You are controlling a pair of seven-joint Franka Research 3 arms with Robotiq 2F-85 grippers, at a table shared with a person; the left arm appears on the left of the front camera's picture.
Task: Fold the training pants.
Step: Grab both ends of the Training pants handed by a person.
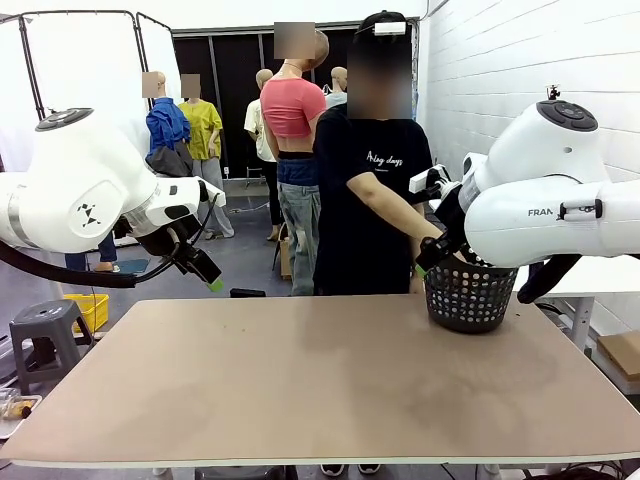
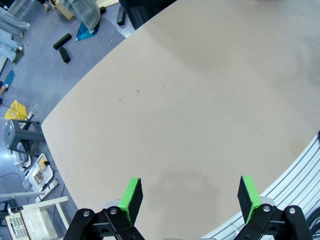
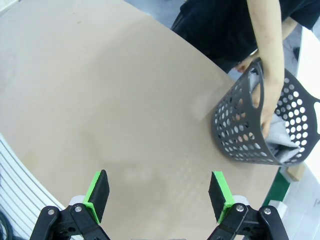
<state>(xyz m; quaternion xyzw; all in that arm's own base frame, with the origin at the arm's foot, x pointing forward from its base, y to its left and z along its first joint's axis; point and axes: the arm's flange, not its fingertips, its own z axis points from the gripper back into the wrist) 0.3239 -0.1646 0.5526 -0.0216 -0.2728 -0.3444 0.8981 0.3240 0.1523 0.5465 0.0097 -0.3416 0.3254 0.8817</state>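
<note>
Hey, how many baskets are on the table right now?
1. The basket stands at the table's far right corner, in front of the person, whose hand reaches into it onto grey cloth. The right arm may hide a little there.

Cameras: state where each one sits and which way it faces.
Front view: fixed between the arms, facing across the table at the person; both arms, left pincer and right pincer, show.
Left wrist view: on the left wrist, facing down at tabletop and floor; its open fingers show.
Right wrist view: on the right wrist, facing down at the basket, the person's hand in it with the grey training pants; its open fingers show.
Shared: front and right wrist views both show basket and person.
</note>
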